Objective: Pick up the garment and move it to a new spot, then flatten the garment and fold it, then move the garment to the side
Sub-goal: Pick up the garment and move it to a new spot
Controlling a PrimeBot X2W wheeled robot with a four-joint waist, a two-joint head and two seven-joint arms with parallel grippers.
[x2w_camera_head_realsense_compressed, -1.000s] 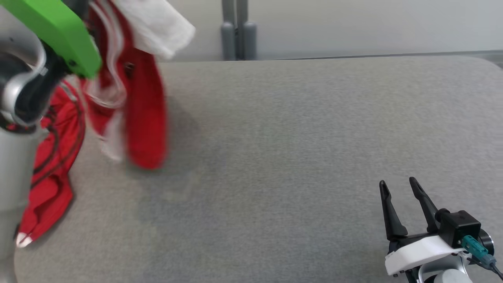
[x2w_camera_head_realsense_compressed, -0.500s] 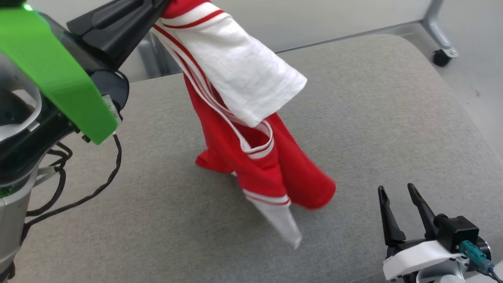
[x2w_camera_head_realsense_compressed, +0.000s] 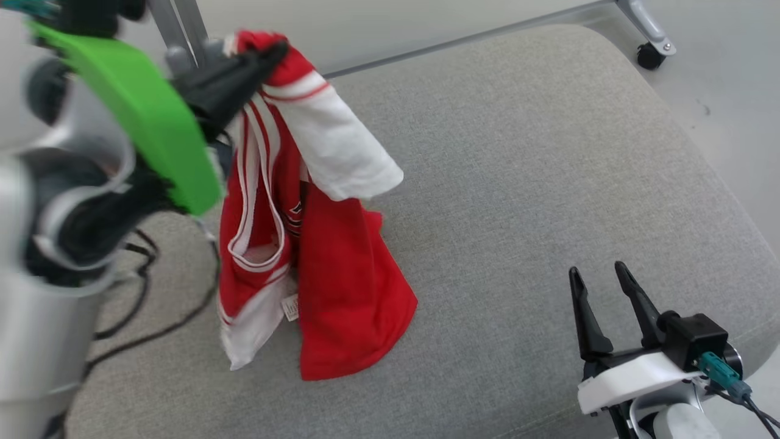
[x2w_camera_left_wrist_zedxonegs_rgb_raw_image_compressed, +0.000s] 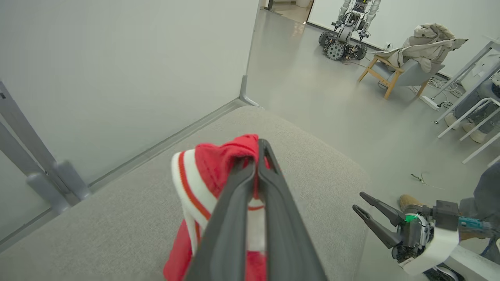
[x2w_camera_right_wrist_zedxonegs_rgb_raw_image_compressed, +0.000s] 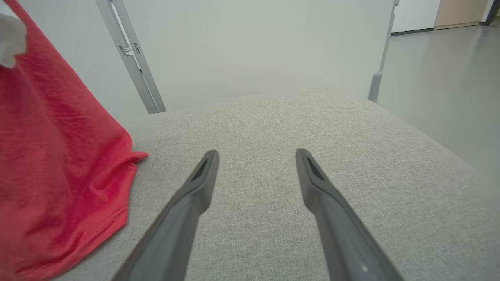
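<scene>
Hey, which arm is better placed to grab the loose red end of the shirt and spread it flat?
Probably the right. The right claw is open and free beside the garment; the left claw is shut on its top end.

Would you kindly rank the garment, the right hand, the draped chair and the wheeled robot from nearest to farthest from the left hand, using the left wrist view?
1. garment, clamped in the left hand.
2. right hand, lower right, open.
3. draped chair, upper right.
4. wheeled robot, top, beyond the chair.
</scene>
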